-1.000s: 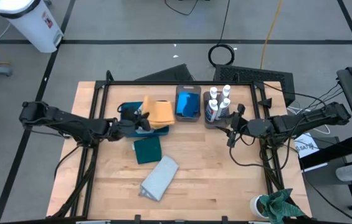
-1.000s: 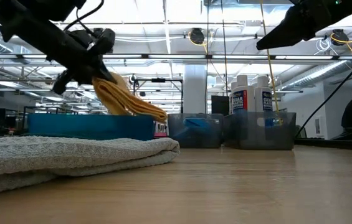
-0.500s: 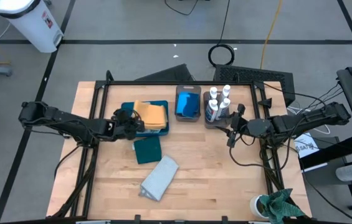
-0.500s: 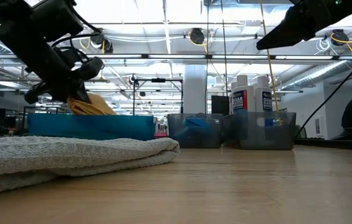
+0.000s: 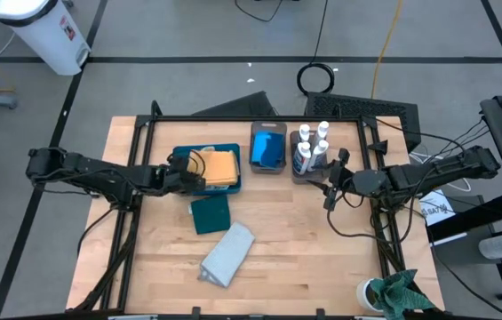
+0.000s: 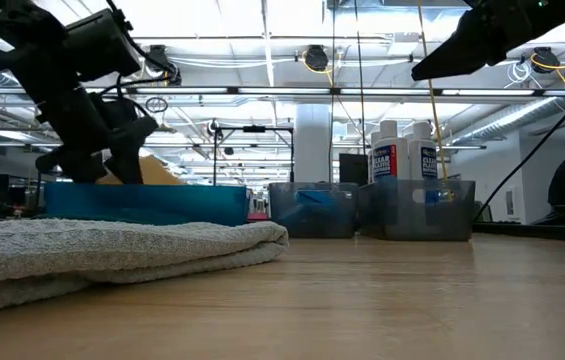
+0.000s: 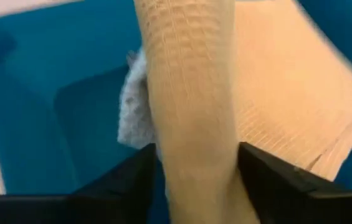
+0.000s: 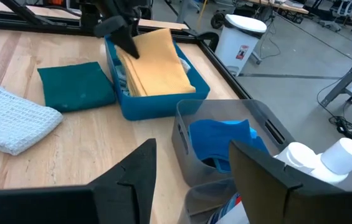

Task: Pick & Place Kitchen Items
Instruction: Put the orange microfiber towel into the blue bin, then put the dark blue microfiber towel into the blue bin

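Observation:
A mustard yellow cloth (image 5: pixel 219 165) lies folded in the flat teal tray (image 5: pixel 179 158) at the table's far left. My left gripper (image 5: pixel 188 172) is low over the tray's left part, open, with a raised fold of that cloth (image 7: pixel 194 93) between its fingers. A dark teal cloth (image 5: pixel 211 213) and a pale grey cloth (image 5: pixel 228 253) lie flat on the table nearer the front. Blue sponges (image 5: pixel 268 148) fill one bin, and white bottles (image 5: pixel 313 142) stand in the bin beside it. My right gripper (image 5: pixel 330 184) hovers open just right of the bottle bin, holding nothing. My left gripper's open fingers (image 7: pixel 132 183) stand on either side of the mustard cloth's raised fold (image 7: pixel 194 155), lying across it and slanting down from the table's left. Whether they touch the fold I cannot tell. The cloth rests in the tray.
The two grey-brown bins (image 5: pixel 268 129) stand side by side at the far middle, right of the tray. A green potted plant sits at the table's near right corner. A black frame (image 5: pixel 259 118) borders the work area. Bare wood lies at the near right.
My left gripper has gone down and toward the table's left edge with the mustard cloth, then opened. The cloth, which hung from the fingers over the tray's right edge, now lies folded inside the tray.

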### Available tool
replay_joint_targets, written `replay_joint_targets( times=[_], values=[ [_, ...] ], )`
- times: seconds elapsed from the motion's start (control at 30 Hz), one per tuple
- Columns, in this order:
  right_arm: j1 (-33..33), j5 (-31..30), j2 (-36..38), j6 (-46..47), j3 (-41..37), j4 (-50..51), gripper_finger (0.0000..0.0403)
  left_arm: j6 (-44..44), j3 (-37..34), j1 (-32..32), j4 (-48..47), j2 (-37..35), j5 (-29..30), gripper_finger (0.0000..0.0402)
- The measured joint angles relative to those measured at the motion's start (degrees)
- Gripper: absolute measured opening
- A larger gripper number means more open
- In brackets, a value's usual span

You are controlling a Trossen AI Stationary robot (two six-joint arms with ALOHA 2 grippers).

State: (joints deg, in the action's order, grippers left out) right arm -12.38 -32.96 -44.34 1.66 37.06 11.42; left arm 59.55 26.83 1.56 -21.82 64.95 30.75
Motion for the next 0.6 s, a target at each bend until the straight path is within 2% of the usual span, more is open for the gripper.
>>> replay_joint_targets(
  times=[0.1,0.23,0.4,0.5,0.6],
  values=[
    [0.0,0.0,0.0,0.5,0.0,0.1,0.0171,-5.1,0.0,1.3,-0.4,-1.0,-5.3,0.027],
    [0.0,0.0,0.0,0.2,0.0,0.5,0.0171,-5.4,1.0,3.2,-4.0,-5.1,-8.7,0.0304],
    [0.0,0.0,0.0,-0.4,0.0,0.5,0.0171,-5.8,2.3,4.6,-8.9,-11.7,-5.6,0.0316],
    [0.0,0.0,0.0,-0.4,0.0,0.9,0.0171,-6.8,2.4,5.0,-8.6,-15.3,-5.0,0.0317],
    [0.0,0.0,0.0,0.1,0.0,0.9,0.0171,-8.6,2.4,4.8,-4.7,-18.0,-7.2,0.0317]
  ],
)
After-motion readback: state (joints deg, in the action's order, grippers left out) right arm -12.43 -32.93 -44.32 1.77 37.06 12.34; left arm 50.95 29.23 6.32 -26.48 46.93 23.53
